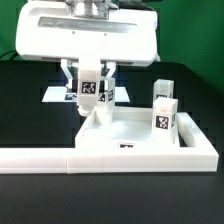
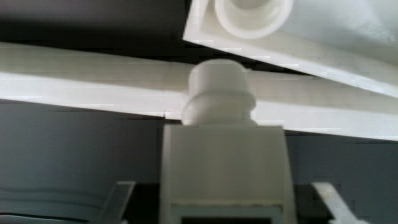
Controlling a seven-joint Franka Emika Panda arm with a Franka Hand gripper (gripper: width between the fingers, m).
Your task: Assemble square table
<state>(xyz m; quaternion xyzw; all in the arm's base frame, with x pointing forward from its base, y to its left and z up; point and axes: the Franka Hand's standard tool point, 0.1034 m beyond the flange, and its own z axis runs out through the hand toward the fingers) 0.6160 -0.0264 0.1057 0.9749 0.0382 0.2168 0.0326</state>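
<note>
A: End effector [image 1: 91,88] status?
B: Clamped on tagged leg [image 1: 93,90], held upright above tabletop [image 1: 130,135] front-left corner.
A: Other parts?
B: Tabletop on black surface [image 1: 30,110]; 2 legs [image 1: 164,108] standing at exterior view's right edge.

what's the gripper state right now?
gripper: shut on a table leg, tagged white block held over the tabletop; in the wrist view the leg sits between the jaws.

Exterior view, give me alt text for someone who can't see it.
The robot's claw holds a white tagged leg upright above the near left corner of a white square tabletop on a black table. Two more tagged legs stand at the tabletop's right edge in the exterior view, inside a long white L-shaped rail.
</note>
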